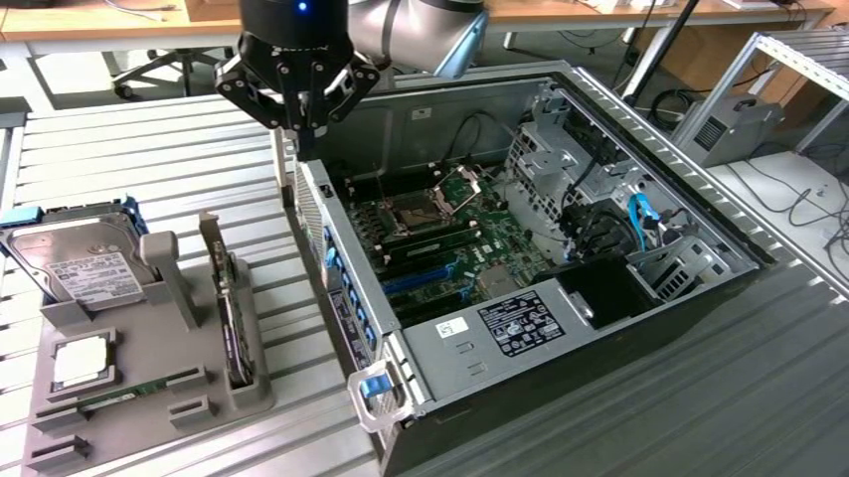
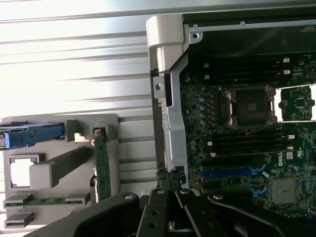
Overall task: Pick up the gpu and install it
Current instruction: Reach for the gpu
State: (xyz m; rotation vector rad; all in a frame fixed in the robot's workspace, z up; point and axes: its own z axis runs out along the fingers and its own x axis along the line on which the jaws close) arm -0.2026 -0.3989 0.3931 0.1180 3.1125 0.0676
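Gpu [image 1: 233, 318]: standing on edge in the grey holder [image 1: 166, 273], lower left of the exterior view, bracket end up. Not yet lifted and nothing is touching it.

Tool [image 1: 304, 139]: upper centre of the exterior view, jaws pinched together and holding nothing. It hangs over the left wall of the open case [image 1: 398, 129], well apart from the gpu.

Progress, as judged: pick-up not begun, install not begun. The blue slots [image 1: 424, 278] on the board lie bare.

Count: one gpu, one tool, one case, one holder. In the holder besides: one hard drive [image 1: 86, 268], one cpu [image 1: 80, 363], one memory stick [image 1: 126, 396]. All on the slatted table [image 1: 133, 149].
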